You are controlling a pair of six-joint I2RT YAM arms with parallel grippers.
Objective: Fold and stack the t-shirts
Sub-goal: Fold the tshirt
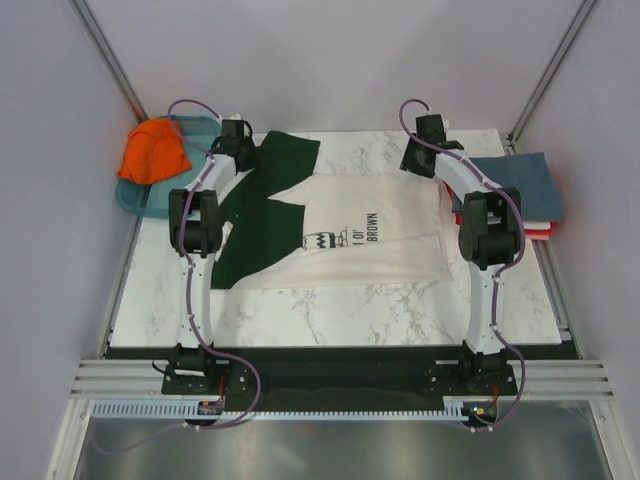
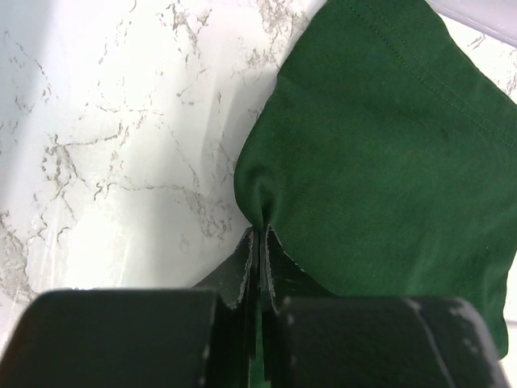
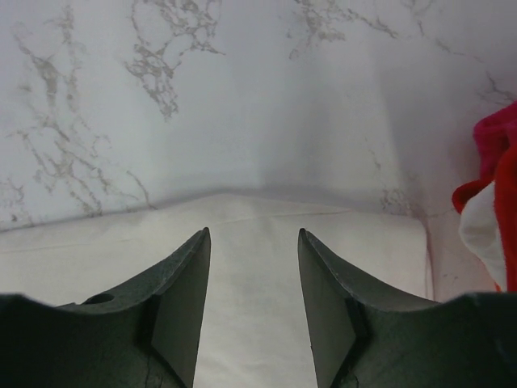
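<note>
A cream t-shirt [image 1: 370,235] with dark green sleeves and a small black chest print lies partly folded across the middle of the marble table. My left gripper [image 1: 248,153] is at the far left, shut on a pinch of the green sleeve [image 2: 380,162], and the cloth bunches at the fingertips [image 2: 260,230]. My right gripper [image 1: 422,165] hangs open over the cream shirt's far right edge [image 3: 250,307], with nothing between its fingers [image 3: 254,234]. An orange t-shirt [image 1: 155,150] lies crumpled at the far left. A folded slate-blue t-shirt [image 1: 515,185] tops a stack at the right, with red and white cloth [image 1: 540,228] showing beneath it.
The orange shirt sits in a translucent teal tray [image 1: 135,198] at the table's far left corner. Red and white edges of the stack [image 3: 497,186] show close to the right of my right gripper. Grey walls enclose the table on three sides.
</note>
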